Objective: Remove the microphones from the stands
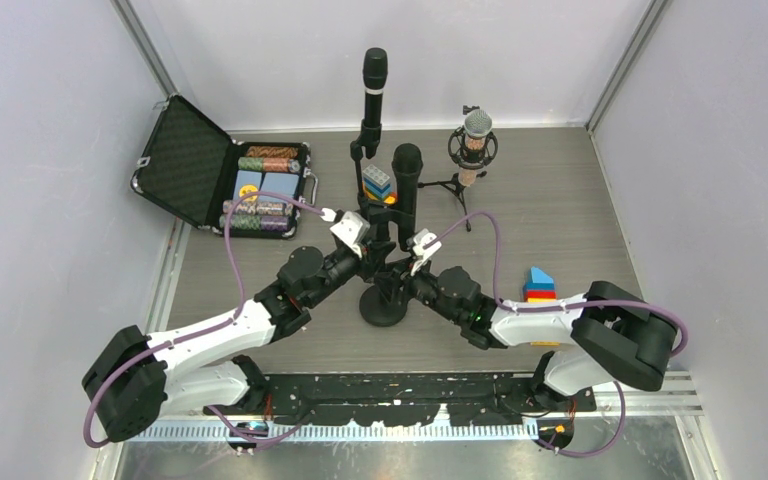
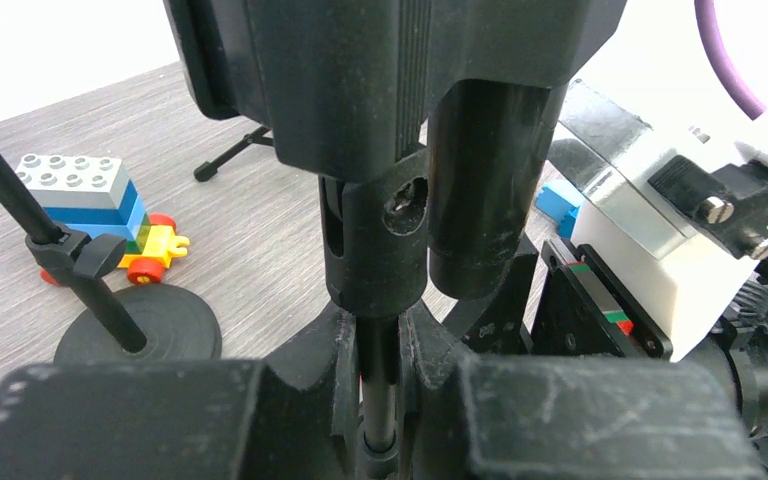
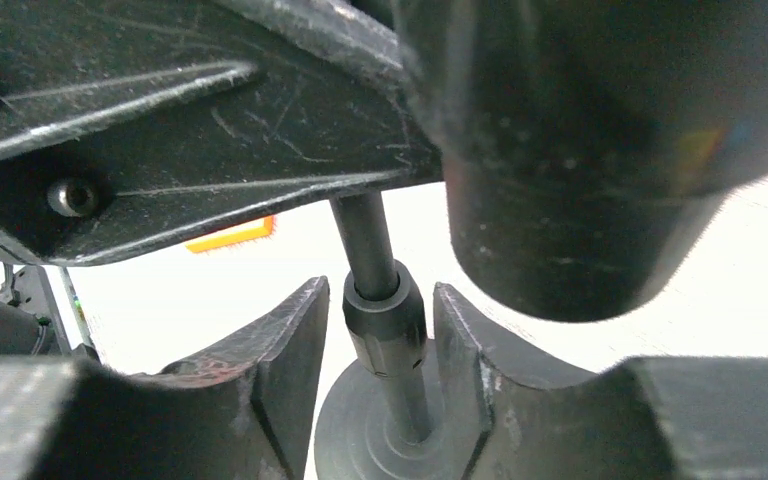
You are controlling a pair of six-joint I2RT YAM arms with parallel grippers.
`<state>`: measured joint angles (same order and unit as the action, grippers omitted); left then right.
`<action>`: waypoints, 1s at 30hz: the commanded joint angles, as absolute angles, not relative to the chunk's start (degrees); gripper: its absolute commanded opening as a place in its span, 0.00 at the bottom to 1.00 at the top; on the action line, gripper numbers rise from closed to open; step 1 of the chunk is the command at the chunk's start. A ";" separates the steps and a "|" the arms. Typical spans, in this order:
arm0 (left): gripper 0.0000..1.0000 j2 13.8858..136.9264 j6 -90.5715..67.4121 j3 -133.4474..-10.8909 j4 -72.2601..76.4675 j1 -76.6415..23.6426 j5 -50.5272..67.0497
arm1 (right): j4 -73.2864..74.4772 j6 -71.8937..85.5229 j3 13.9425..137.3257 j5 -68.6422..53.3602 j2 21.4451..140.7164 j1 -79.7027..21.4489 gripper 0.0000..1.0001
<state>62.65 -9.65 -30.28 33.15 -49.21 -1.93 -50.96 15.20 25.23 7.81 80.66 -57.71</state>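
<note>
- An open black case point(image 1: 192, 158) holding rows of poker chips point(image 1: 264, 188) sits at the table's point(image 1: 570, 205) far left.
- A toy brick vehicle point(image 1: 377, 182) stands mid-table.
- A silver-headed microphone on a tripod point(image 1: 475, 140) stands far right.
- Stacked coloured blocks point(image 1: 538, 284) lie near right.

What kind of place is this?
Probably a robot practice booth: plain white walls box in a grey table, a left arm and right arm are bolted to it, and props like a microphone, toy blocks and an open case sit around.

Grey wood-grain tabletop point(image 1: 580, 230) is enclosed by 3 plain white walls point(image 1: 260, 60). 2 metal corner posts point(image 1: 145, 45) are seen at the back. Even lighting, soft shadows cast.
</note>
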 commanded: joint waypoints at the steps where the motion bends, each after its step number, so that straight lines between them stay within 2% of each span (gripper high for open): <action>1: 0.00 61.92 -8.26 -29.92 36.65 -49.13 -2.15 | -58.44 13.41 23.40 6.88 81.99 -57.17 0.44; 6: 0.00 61.50 -8.26 -29.55 36.76 -48.87 -2.20 | -64.92 13.76 22.03 8.85 85.37 -57.07 0.29; 12: 0.00 61.16 -8.58 -28.65 37.59 -48.52 -3.16 | -72.59 16.08 21.25 13.55 88.98 -57.21 0.02; 15: 0.00 60.93 -9.15 -28.25 38.08 -48.52 -4.46 | -75.18 15.92 21.08 24.40 90.18 -58.86 0.00; 18: 0.00 60.95 -9.78 -28.26 38.19 -48.52 -5.15 | -79.14 9.36 22.18 37.41 91.42 -64.88 0.00; 24: 0.00 61.35 -10.92 -28.14 38.59 -48.52 -6.31 | -82.52 0.44 31.62 78.33 97.92 -74.98 0.00; 27: 0.00 61.14 -11.16 -27.80 38.58 -48.52 -7.22 | -82.48 1.00 34.95 81.38 101.18 -76.98 0.00; 30: 0.00 60.60 -11.08 -27.60 38.26 -48.52 -7.84 | -82.44 6.49 33.56 73.76 100.96 -77.25 0.00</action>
<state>62.43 -10.76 -28.58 36.21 -48.88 -3.70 -76.51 2.87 33.47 64.25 102.08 -77.58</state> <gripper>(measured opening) 0.145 0.364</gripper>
